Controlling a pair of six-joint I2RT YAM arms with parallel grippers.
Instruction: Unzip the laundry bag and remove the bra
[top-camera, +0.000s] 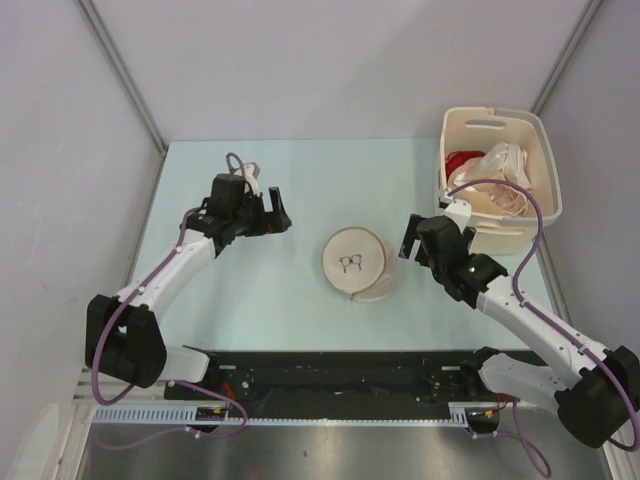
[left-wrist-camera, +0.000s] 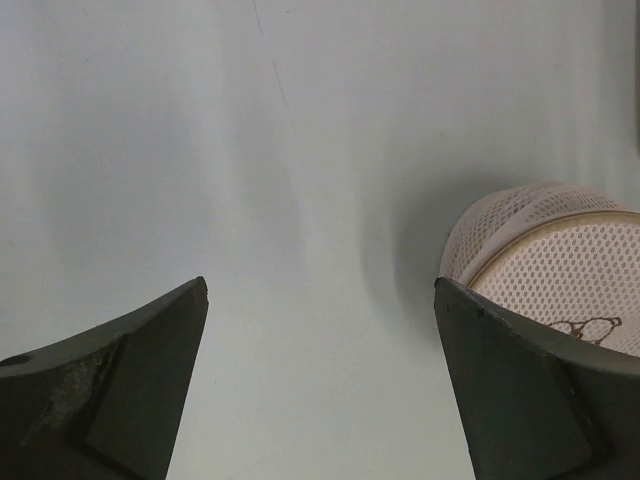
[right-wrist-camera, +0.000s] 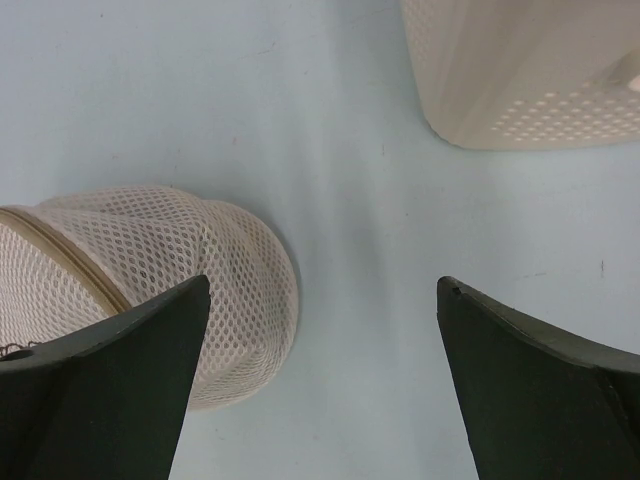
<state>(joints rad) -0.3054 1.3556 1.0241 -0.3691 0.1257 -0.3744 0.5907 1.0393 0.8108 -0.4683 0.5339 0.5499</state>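
Observation:
The round cream mesh laundry bag with a black eyeglasses print lies zipped shut in the middle of the table. It also shows at the right of the left wrist view and at the left of the right wrist view. My left gripper hovers open to the bag's left, a short way off. Just right of the bag, my right gripper is open with the bag's edge and bare table showing between its fingers. The bra is hidden.
A cream rectangular plastic basket stands at the back right, holding a red cloth and a pale pink-white strappy garment. Its perforated wall is close ahead of my right gripper. Grey walls enclose the table on three sides.

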